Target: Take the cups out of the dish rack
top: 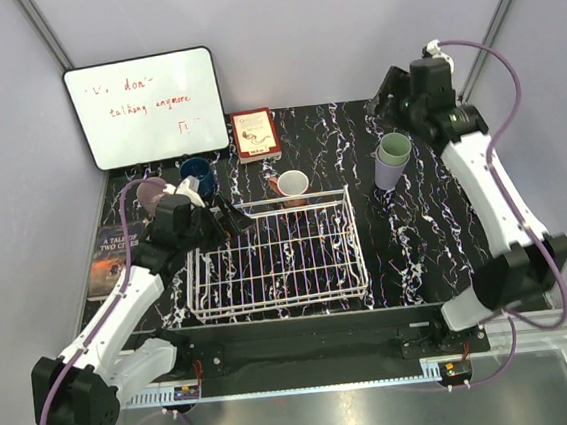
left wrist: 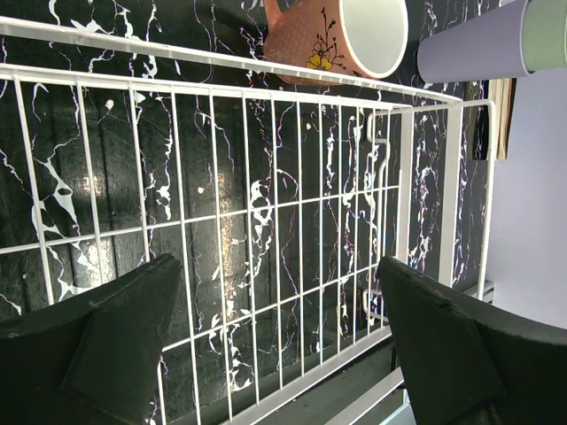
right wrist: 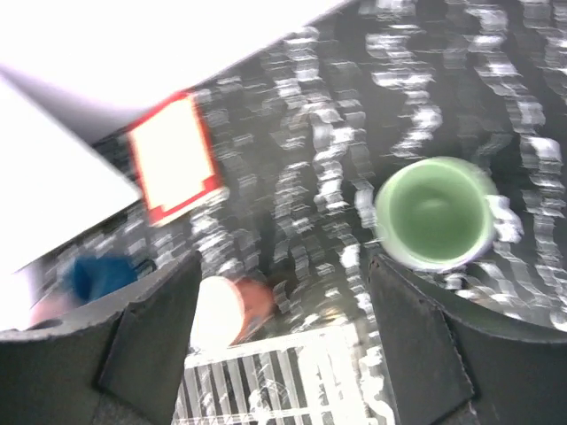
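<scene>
The white wire dish rack point(top: 273, 259) sits mid-table with no cup in it. A terracotta cup with a white inside point(top: 291, 185) is just behind its far rim. A light green cup point(top: 395, 147) is nested in a lavender cup point(top: 390, 172) at the right. A dark blue cup point(top: 197, 173) and a mauve cup point(top: 151, 195) stand at the back left. My left gripper point(top: 228, 218) is open and empty over the rack's far left corner; its view shows the rack point(left wrist: 266, 221) and the terracotta cup point(left wrist: 341, 35). My right gripper point(right wrist: 279, 336) is open and empty, high above the green cup point(right wrist: 434, 212).
A whiteboard point(top: 146, 107) leans on the back wall. A red-edged book point(top: 255, 134) lies next to it. Another book point(top: 115, 259) lies at the left edge. The right wrist view is blurred.
</scene>
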Tool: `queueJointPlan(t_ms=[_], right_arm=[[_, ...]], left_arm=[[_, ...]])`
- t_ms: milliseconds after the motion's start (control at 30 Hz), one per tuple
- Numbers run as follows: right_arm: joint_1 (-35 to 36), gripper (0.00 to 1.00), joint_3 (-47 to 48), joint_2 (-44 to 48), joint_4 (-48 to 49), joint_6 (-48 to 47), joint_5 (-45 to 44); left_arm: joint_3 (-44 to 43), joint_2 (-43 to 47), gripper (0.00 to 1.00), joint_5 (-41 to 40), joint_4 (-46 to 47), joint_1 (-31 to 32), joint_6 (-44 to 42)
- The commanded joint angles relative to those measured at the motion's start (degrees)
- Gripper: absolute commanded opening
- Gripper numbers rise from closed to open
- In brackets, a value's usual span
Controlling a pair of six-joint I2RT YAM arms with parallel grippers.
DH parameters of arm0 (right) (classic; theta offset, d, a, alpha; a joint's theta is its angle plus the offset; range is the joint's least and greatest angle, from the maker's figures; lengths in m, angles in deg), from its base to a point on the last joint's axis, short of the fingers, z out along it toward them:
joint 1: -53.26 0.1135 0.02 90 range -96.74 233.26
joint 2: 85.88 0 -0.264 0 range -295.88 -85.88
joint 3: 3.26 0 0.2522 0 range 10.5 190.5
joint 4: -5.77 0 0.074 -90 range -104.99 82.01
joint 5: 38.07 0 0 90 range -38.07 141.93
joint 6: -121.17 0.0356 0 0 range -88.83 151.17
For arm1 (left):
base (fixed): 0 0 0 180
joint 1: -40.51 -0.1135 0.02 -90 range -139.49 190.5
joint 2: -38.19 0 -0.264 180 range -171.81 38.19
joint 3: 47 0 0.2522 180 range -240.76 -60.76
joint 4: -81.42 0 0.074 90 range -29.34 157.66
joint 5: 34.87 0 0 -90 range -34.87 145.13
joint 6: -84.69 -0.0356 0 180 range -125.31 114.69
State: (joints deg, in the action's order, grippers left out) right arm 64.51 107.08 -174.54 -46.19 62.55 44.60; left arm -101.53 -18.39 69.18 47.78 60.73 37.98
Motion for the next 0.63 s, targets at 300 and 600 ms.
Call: queueJointPlan(t_ms=[300,600], right_arm=[[25.21,0.98,-43.92,37.24,31.17,-8.17,-0.29],[45.78,0.99,-50.43,39.98,26.34,-10.02,-25.26]], left_arm=[[-11.87,1.82,0.99,-24.84,-15.88,8.41,-12.52],[-13.89,3.93,0.99,-34.87,-18.61,15.98,-17.01]])
